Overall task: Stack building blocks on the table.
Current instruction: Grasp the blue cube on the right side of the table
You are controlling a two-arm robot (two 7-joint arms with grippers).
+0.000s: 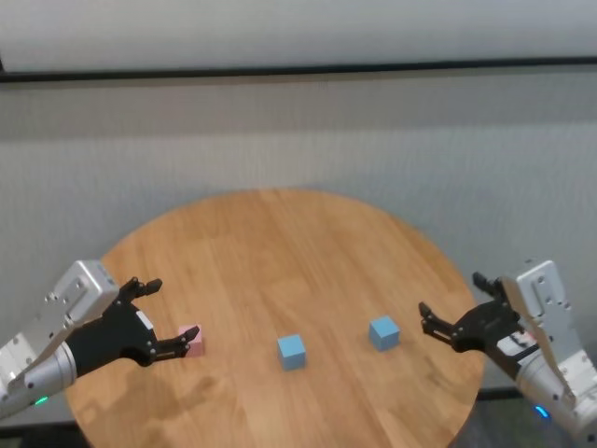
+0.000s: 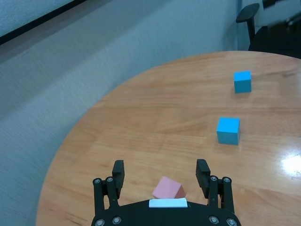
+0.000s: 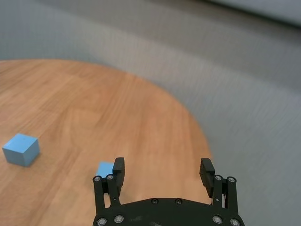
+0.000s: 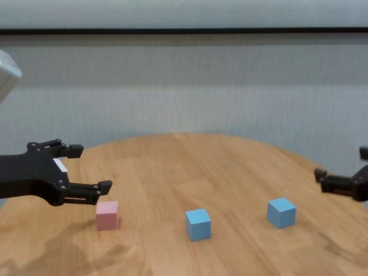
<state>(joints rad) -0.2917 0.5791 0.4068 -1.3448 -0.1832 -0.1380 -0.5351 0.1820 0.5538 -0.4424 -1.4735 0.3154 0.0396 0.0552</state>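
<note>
Hovering low over the near left part of the round wooden surface [image 1: 280, 243], the left claw [image 1: 154, 317] is released, its two black fingers spread wide with nothing between them. Just beyond its fingertips, and slightly below them, sits the pink block [image 1: 189, 340], resting flat on the wood; in the left wrist view that block [image 2: 168, 189] shows between the two fingers, close in front of the claw body, though from the chest view I cannot tell whether a fingertip touches it.

Farther out from that claw, toward the middle of the near edge, stands the first blue block [image 1: 292, 352], on its own and well apart from the pink one. Beyond that again sits the second blue block [image 1: 383, 332], also alone on the wood. None of the three is on top of another.

Over on the right edge of the surface the right claw [image 1: 451, 314] hangs, likewise released and holding nothing, fingers wide. The second blue block lies near its fingertips, just in front of it and lower; the other blue block [image 3: 20, 149] is farther off to its side.
</note>
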